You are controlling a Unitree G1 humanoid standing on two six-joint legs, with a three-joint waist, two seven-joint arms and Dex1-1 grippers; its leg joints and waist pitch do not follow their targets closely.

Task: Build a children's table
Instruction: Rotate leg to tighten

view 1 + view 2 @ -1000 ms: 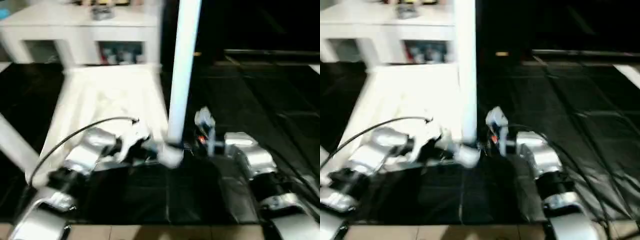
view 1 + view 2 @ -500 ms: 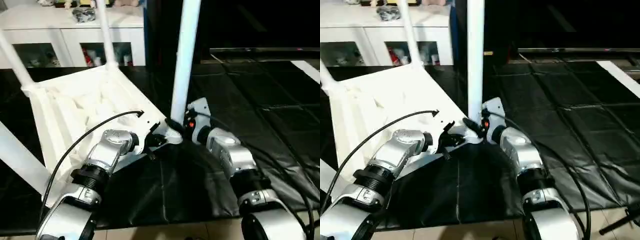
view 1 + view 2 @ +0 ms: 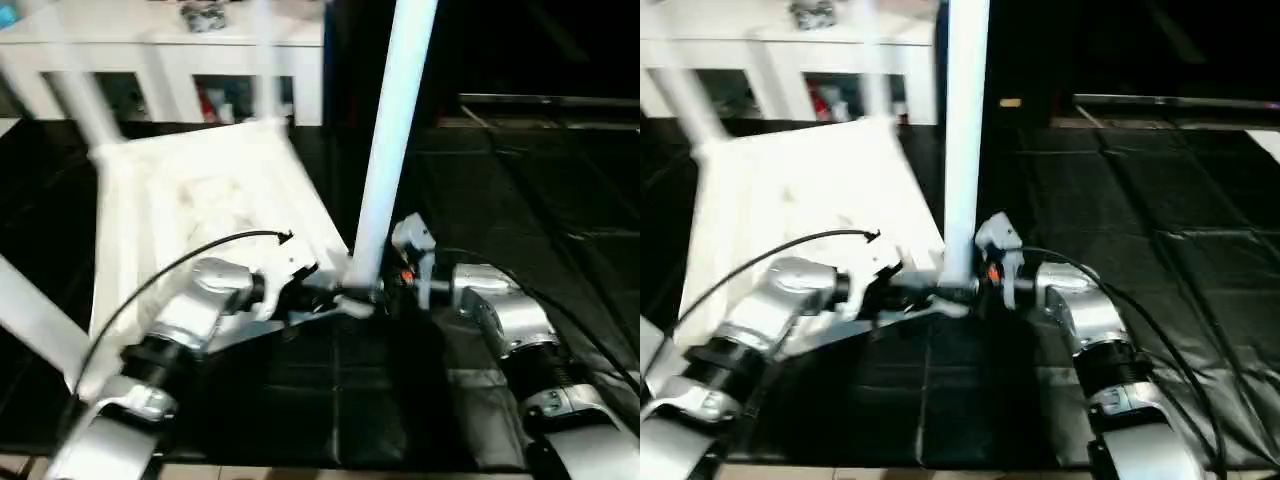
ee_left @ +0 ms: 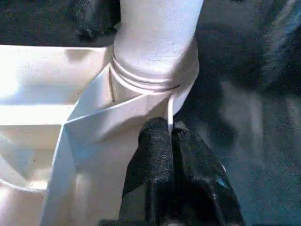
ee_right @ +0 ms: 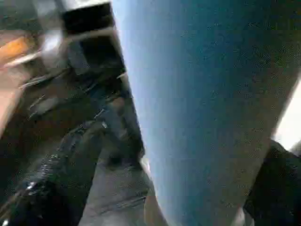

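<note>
The children's table [image 3: 200, 200] lies upside down on the black-covered work table [image 3: 520, 190], one leg [image 3: 385, 150] upright in its near corner socket. The left pincer [image 4: 170, 134], fingers together, pinches that socket's thin rim. The right pincer [image 3: 392, 285] beside the leg is open.

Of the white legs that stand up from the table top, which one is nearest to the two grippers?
The tall leg at the near right corner socket. Both grippers meet at its base, the left gripper shut on the table top's rim. The other legs stand at the other corners.
</note>
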